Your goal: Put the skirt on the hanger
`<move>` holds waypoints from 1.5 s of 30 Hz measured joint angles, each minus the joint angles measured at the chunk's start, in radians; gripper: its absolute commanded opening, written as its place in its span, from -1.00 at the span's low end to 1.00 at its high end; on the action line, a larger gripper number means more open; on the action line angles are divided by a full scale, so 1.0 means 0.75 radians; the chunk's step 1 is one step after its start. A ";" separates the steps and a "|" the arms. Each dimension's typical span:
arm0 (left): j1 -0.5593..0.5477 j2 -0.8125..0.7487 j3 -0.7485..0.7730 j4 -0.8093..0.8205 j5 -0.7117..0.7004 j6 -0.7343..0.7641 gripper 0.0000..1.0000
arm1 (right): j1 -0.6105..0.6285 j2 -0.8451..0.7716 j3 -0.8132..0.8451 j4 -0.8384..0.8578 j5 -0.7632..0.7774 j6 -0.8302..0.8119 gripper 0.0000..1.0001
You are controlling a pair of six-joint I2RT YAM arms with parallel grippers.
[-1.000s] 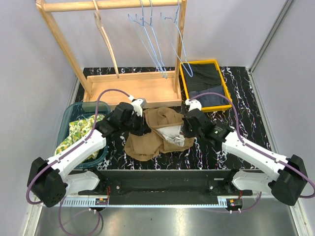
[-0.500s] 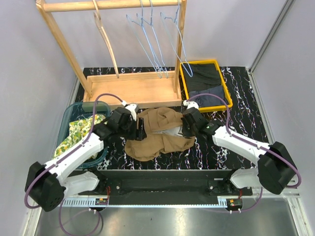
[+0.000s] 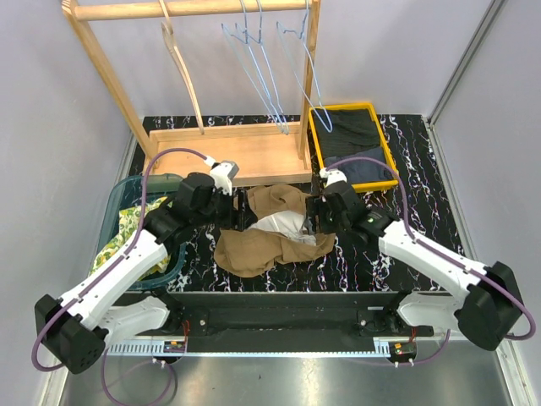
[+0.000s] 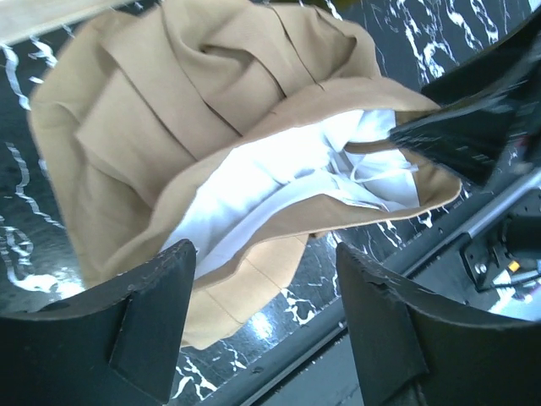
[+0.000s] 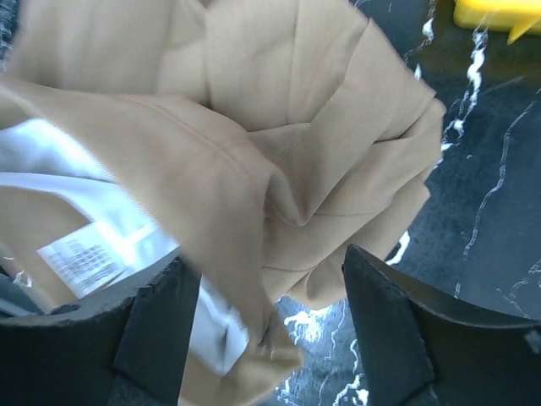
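Note:
The tan pleated skirt (image 3: 272, 230) lies crumpled on the black marble table, its white lining showing at the open waist. My left gripper (image 3: 243, 211) hovers open at the skirt's left edge; in the left wrist view its fingers (image 4: 127, 330) stand wide apart above the skirt (image 4: 194, 110). My right gripper (image 3: 314, 216) is open at the skirt's right edge, and a loose fold of the skirt (image 5: 321, 127) hangs between its spread fingers (image 5: 406, 338). A wooden hanger (image 3: 182, 68) and blue wire hangers (image 3: 262, 76) hang on the rack at the back.
The wooden rack's base (image 3: 228, 152) sits just behind the skirt. A yellow tray (image 3: 342, 107) with dark clothes stands at the back right. A teal bin (image 3: 118, 199) holding a green patterned cloth is at the left, under my left arm.
Both grippers have opened and let go of the skirt, the left first. The skirt has settled on the table with its white lining more exposed. The left arm has risen slightly; the right has stayed nearly in place.

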 measured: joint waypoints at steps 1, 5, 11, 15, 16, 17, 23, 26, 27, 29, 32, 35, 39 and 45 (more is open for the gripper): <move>0.000 0.010 -0.001 0.005 0.013 -0.003 0.32 | 0.000 -0.019 0.019 -0.023 0.001 -0.003 0.52; -0.001 0.035 -0.009 0.042 0.066 -0.022 0.20 | 0.000 -0.081 0.119 -0.102 0.000 -0.019 0.51; -0.009 0.064 -0.046 0.135 0.105 -0.051 -0.04 | 0.068 -0.116 0.234 -0.162 0.000 -0.048 0.06; -0.015 0.133 -0.113 0.187 0.112 -0.074 -0.28 | 0.175 -0.091 0.257 -0.166 -0.015 -0.059 -0.41; -0.017 0.149 -0.128 0.195 0.112 -0.083 -0.47 | 0.190 -0.070 0.257 -0.165 -0.024 -0.053 -0.54; -0.020 0.167 -0.146 0.205 0.113 -0.092 -0.54 | 0.198 -0.046 0.257 -0.165 -0.032 -0.047 -0.70; -0.049 0.185 -0.244 0.228 0.134 -0.138 -1.00 | 0.220 0.060 0.155 -0.139 -0.087 0.029 -1.00; -0.054 0.149 -0.341 0.278 0.158 -0.158 -1.00 | 0.233 0.043 0.046 -0.113 -0.150 0.083 -1.00; -0.054 0.141 -0.372 0.284 0.163 -0.168 -1.00 | 0.235 0.035 0.011 -0.109 -0.168 0.101 -1.00; -0.055 0.135 -0.440 0.302 0.172 -0.193 -1.00 | 0.238 0.024 -0.049 -0.098 -0.192 0.130 -1.00; -0.055 0.136 -0.506 0.311 0.173 -0.226 -1.00 | 0.239 0.025 -0.104 -0.091 -0.200 0.171 -1.00; -0.055 0.136 -0.531 0.330 0.171 -0.250 -1.00 | 0.239 0.046 -0.126 -0.087 -0.174 0.208 -1.00; -0.057 0.166 -0.531 0.362 0.165 -0.259 -1.00 | 0.240 0.127 -0.117 -0.081 -0.097 0.236 -1.00; -0.061 0.197 -0.473 0.322 0.165 -0.244 -0.79 | 0.240 0.189 -0.018 -0.136 0.001 0.235 -0.81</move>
